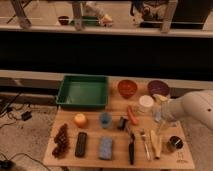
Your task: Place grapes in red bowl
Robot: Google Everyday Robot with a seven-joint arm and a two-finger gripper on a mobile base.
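The grapes (61, 141) are lying at the bench's (92, 131) near left corner, long axis running front to back, narrow end pointing toward the tray (83, 91). The red bowl (127, 88) is sitting well apart, at the far edge. The tool (163, 107) is hovering over the right side, gaping wide and gripping nothing.

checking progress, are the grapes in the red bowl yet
Out. The grapes lie at the table's left front corner, apart from the red bowl; the gripper hovers at right.

One red bowl (127, 88), one purple bowl (158, 88), one tray (83, 104), one grapes (61, 141) bunch, jaws at right.
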